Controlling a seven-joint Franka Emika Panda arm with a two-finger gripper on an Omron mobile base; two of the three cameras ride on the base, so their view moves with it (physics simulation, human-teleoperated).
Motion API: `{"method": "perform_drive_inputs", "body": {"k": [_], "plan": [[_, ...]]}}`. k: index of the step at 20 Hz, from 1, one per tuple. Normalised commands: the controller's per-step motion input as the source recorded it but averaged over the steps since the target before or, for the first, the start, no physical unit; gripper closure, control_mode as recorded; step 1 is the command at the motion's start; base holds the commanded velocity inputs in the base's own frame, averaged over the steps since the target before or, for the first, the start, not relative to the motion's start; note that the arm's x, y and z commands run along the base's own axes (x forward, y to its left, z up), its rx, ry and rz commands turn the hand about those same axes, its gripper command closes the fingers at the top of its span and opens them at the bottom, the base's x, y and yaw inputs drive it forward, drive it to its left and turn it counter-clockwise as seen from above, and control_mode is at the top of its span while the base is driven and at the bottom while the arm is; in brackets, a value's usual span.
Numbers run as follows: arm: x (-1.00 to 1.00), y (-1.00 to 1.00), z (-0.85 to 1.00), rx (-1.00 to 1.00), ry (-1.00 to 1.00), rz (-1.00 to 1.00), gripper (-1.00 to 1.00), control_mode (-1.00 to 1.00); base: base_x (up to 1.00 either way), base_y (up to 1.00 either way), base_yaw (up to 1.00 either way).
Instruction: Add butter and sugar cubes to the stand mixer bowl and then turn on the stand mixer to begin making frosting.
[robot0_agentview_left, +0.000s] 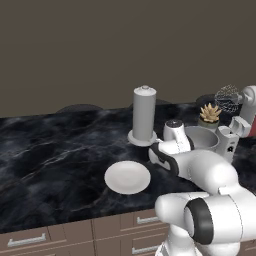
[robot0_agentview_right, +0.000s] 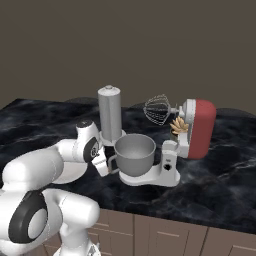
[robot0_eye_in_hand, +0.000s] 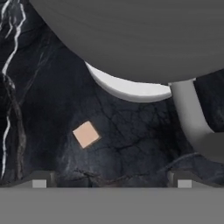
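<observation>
Pincer (robot0_eye_in_hand: 111, 180) spread wide, nothing between its tips, hanging low over the dark marble counter (robot0_agentview_left: 55, 145) just beside the grey bowl (robot0_agentview_right: 134, 152). In the hand view, one tan sugar cube (robot0_eye_in_hand: 85, 134) lying on the counter ahead of the tips, nearer one fingertip (robot0_eye_in_hand: 39, 180) than the other, touching neither. Beyond the cube, the bowl's rounded grey wall looming across the far side, with its side handle (robot0_eye_in_hand: 192, 120) curving down toward the opposite tip and a sliver of the mixer's white base (robot0_eye_in_hand: 131, 89) showing under it. From the right base view, bowl seated on the stand mixer (robot0_agentview_right: 195, 129), red head tilted back, wire whisk (robot0_agentview_right: 158, 110) raised clear above the bowl. Behind the pincer, a tall grey cylinder (robot0_agentview_left: 144, 115); to its other side, well apart, a flat white plate (robot0_agentview_left: 127, 177). Butter too hard to make out anywhere.
</observation>
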Motion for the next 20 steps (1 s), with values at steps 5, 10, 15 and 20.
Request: {"method": "perform_drive_inputs", "body": {"k": [5, 10, 15, 20], "plan": [[0.13, 0.00, -0.04, 0.00, 0.00, 0.00, -1.00, -1.00, 0.00, 0.00, 0.00], [0.05, -0.01, -0.11, 0.00, 0.00, 0.00, -1.00, -1.00, 0.00, 0.00, 0.00], [0.02, 0.00, -0.17, 0.00, 0.01, -0.01, -1.00, -1.00, 0.00, 0.00, 0.00], [0.01, -0.07, -0.16, 0.00, 0.00, -0.03, -1.00, -1.00, 0.00, 0.00, 0.00]]}}
